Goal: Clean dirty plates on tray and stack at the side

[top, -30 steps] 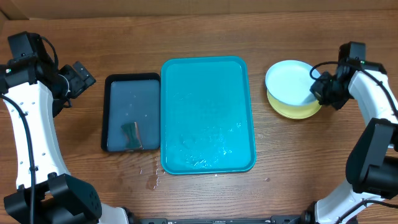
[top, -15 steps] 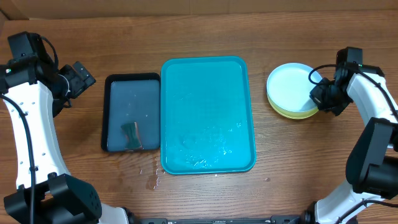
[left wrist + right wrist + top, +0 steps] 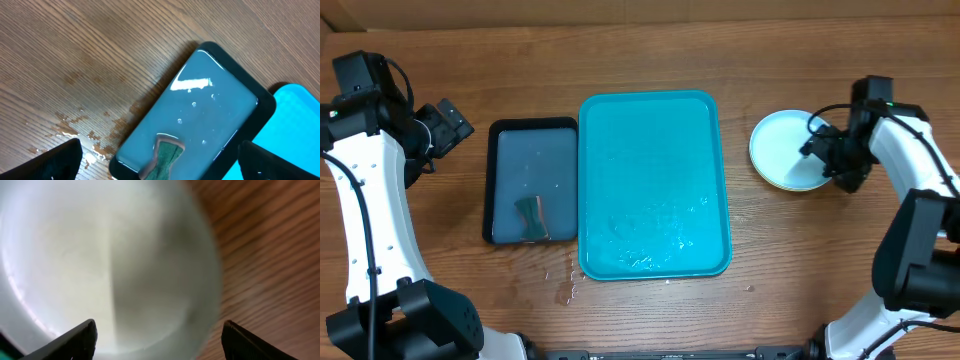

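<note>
The light blue top plate has dropped into line with the plates [image 3: 782, 150] below, stacked on the desk [image 3: 800, 260] right of the tray [image 3: 655, 185]. Right tool [image 3: 825, 150]: fingers apart, at the stack's right rim. Left tool [image 3: 455, 120]: fingers apart, left of the dark tray [image 3: 532, 180].

I see the plates [image 3: 782, 150] stacked flat at the frame's right, a pale one on top, a yellow-green rim peeking beneath. The turquoise tray [image 3: 650, 150] lies centre, wet-streaked.
</note>
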`<state>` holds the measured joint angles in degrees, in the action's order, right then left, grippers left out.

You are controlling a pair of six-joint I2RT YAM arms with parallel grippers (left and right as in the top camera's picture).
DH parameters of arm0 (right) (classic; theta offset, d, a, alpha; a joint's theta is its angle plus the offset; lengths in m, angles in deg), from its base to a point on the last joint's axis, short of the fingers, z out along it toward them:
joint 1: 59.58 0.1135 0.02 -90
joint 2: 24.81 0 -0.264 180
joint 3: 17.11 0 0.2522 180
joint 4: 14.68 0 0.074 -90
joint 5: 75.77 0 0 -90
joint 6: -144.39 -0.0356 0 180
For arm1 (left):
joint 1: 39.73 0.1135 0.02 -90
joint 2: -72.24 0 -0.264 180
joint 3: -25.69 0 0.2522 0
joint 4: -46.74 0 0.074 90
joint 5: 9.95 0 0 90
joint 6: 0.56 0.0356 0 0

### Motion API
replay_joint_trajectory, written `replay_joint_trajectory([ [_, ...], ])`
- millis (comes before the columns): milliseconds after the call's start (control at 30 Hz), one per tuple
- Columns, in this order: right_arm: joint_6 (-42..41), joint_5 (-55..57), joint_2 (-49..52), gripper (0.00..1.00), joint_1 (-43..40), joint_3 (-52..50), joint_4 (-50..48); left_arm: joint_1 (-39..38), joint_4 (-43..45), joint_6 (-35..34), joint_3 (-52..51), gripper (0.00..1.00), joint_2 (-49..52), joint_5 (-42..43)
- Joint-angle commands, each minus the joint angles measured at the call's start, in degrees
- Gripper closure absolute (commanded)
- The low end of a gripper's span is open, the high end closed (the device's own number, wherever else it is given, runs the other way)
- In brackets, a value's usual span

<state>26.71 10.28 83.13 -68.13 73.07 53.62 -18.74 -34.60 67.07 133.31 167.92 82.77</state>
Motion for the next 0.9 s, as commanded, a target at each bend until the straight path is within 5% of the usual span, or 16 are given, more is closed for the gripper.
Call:
replay_joint_trajectory([
  [0, 1.1, -3.1, -2.1, 0.19, 4.9, -0.2, -0.5, 0.0, 0.1, -0.6, 1.0, 0.0, -0.7, -0.4],
  [467, 1.1, -3.7, -2.1, 0.26, 35.8, -0.2, -12.8, 0.0, 0.1, -0.6, 1.0, 0.0, -0.7, -0.4],
  [667, 1.3, -3.6, -2.1, 0.16, 48.2, -0.2, -22.9, 0.0, 0.1, -0.6, 1.0, 0.0, -0.7, -0.4],
  [867, 5.4, 0.5, -2.0, 0.17, 56.0, -0.2, -30.1, 0.0, 0.1, -0.6, 1.0, 0.0, -0.7, -0.4],
])
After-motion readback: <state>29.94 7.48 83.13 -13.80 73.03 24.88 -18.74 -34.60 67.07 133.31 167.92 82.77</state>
